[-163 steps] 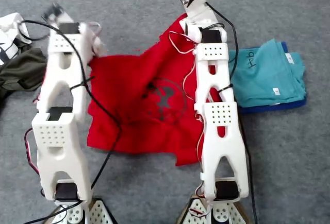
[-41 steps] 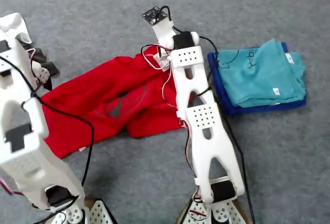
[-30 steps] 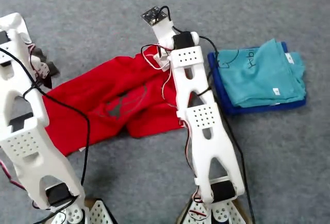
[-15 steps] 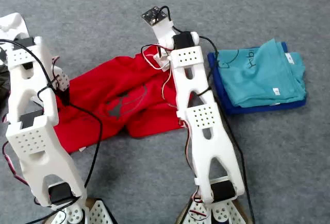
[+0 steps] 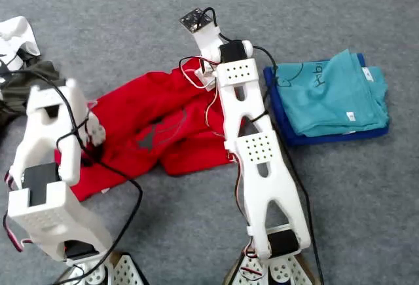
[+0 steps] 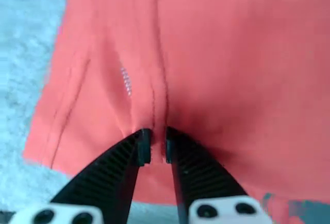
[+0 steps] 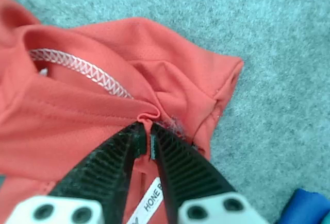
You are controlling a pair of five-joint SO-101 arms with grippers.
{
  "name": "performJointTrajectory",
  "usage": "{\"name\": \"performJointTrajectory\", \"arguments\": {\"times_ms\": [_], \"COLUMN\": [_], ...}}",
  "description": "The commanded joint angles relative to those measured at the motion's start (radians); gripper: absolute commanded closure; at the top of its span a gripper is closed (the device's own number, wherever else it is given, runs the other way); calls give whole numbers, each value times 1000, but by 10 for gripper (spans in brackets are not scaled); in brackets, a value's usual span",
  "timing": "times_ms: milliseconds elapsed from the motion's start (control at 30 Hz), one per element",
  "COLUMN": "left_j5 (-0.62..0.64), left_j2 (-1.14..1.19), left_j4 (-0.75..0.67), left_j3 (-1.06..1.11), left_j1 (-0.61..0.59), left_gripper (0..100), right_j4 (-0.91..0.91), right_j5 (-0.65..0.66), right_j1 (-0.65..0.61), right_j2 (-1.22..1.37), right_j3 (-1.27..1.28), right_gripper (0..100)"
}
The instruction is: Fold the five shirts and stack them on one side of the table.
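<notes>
A red shirt (image 5: 144,131) is spread out, a bit crumpled, on the grey worktop (image 5: 366,200), and it is reached by both arms. The left fingers (image 6: 121,165) are closed tight on a small fold of the red shirt, along a sewn line near one edge of the cloth. In the high view this pinch is seen at the left end of the shirt. The right fingers (image 7: 111,162) are closed tight too, and a little bump of red cloth is held between their tips. This hold is just beside the collar, where white zigzag stitches and a white label (image 7: 147,203) are seen. In the high view it is at the far end of the shirt, under the right arm. To the right of the red shirt, a folded teal shirt (image 5: 334,95) is laid on top of a folded blue shirt (image 5: 278,118), so that only the blue edge is seen. At the left edge of the worktop a dark green shirt (image 5: 26,85) is bunched up, and a white shirt (image 5: 16,33) is crumpled just behind it
</notes>
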Motion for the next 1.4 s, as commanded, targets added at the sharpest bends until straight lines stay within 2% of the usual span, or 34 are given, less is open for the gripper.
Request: {"name": "performJointTrajectory", "arguments": {"times_ms": [0,200,433,533,667,833,900,1133,1367], "left_j5": [-54,-86,-54,-46,77,226,230,229,235], "left_j2": [-41,-127,-170,-170,-159,-59,-7,85,88], "left_j4": [-43,-26,170,184,183,189,204,408,416], "left_j3": [64,-51,-287,-301,-298,-307,-324,-499,-493], "left_j1": [-2,-58,-74,-80,-110,-103,-104,-112,-104], "left_gripper": [929,929,928,928,921,826,826,826,826], "right_j4": [-17,-17,-17,-17,-17,-17,-17,-18,-18], "right_j5": [8,8,8,8,8,8,8,8,8], "right_j1": [15,15,15,15,15,15,15,15,15], "right_j2": [-7,-7,-7,-7,-7,-7,-7,-7,-5], "right_j3": [-45,-45,-45,-45,-45,-45,-45,-45,-45], "right_gripper": [996,996,996,996,996,996,996,996,996]}}
